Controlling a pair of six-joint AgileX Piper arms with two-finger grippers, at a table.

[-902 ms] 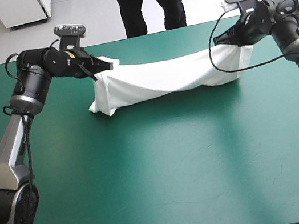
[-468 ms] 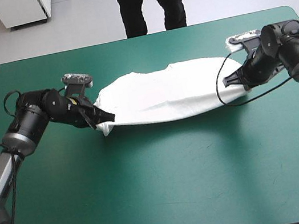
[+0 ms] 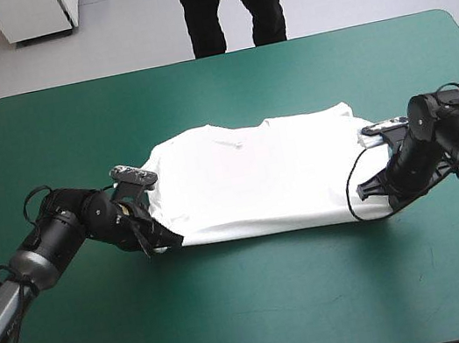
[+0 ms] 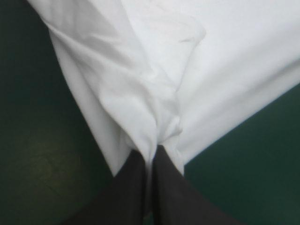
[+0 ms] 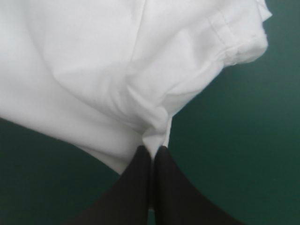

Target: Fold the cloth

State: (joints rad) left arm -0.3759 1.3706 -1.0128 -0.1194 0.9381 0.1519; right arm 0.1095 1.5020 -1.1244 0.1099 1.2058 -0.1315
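White T-shirt (image 3: 258, 180) partly on teal-green cover (image 3: 262, 308), near edge held up, left hand (image 3: 171, 240) and right hand (image 3: 364, 191) clamped on its near corners (cloth bunched)

The T-shirt (image 3: 253, 176) is matt, creased cloth; the teal-green cover (image 3: 254, 309) looks smooth, faintly glossy.

The right gripper (image 5: 152, 157), two broad black curved fingers, is pinched nearly together on a fold of the white soft-cloth T-shirt (image 5: 93, 61). With twelve o'clock straight ahead of the fingers, the shirt fans out from ten to one. Its stitched sleeve hem (image 5: 234, 40) sits near one. The teal-green table cover (image 5: 243, 140) shows at three and eight.
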